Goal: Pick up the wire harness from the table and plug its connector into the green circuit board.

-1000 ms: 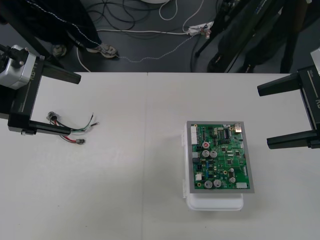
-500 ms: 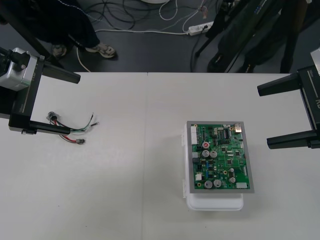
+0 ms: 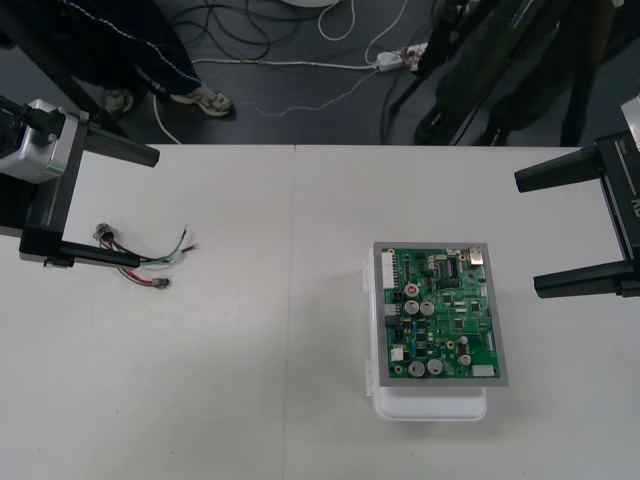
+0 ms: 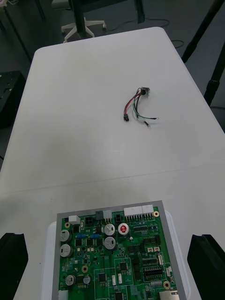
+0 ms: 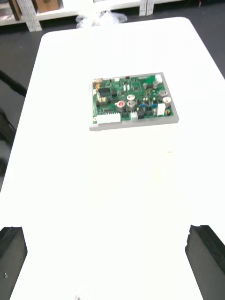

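Plain light table (image 3: 250, 390); dark floor (image 3: 300, 110) with cables (image 3: 262, 63) at twelve o'clock. Left gripper (image 3: 148, 207) at nine o'clock, fingers wide apart, the lower one covering part of the wire harness (image 3: 152, 262). The harness lies loose, red, black and green wires splayed. Green circuit board (image 3: 440, 315) at its three o'clock. Right gripper (image 3: 527, 234) at far three o'clock, fingers likewise spread.

Front view: overhead, steeply down on table (image 3: 250, 380). Wrist views: oblique, from 9 and 3 o'clock; all share circuit board (image 3: 442, 317).
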Tool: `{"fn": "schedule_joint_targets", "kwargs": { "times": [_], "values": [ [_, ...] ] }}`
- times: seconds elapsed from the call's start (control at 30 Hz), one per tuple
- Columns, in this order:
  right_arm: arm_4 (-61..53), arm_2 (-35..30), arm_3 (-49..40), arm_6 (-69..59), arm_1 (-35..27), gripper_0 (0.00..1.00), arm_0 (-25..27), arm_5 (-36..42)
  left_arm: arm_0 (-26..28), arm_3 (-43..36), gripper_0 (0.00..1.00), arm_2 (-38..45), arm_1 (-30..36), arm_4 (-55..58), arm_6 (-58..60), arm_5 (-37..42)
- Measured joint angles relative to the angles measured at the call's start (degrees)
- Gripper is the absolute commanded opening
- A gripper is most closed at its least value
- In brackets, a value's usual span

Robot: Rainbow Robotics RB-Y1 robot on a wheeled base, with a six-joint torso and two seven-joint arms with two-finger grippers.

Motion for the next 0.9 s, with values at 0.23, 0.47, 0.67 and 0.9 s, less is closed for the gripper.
{"fn": "schedule_joint_targets", "kwargs": {
  "times": [0.23,0.47,0.67,0.9],
  "values": [
    [0.0,0.0,0.0,0.0,0.0,1.00,0.0,0.0,0.0,0.0,1.00,0.0,0.0,-3.7,0.0,0.0],
    [0.0,0.0,0.0,0.0,0.0,1.00,0.0,0.0,0.1,0.0,1.00,0.0,0.0,-4.2,-0.1,0.0],
    [0.0,0.0,0.0,0.0,0.0,1.00,0.0,0.0,0.1,0.3,1.00,0.0,0.1,-5.1,-0.1,0.0],
    [0.0,0.0,0.0,0.0,0.0,1.00,0.0,0.0,0.1,3.3,1.00,0.0,0.1,-6.4,-0.6,-0.2]
  ]
}}
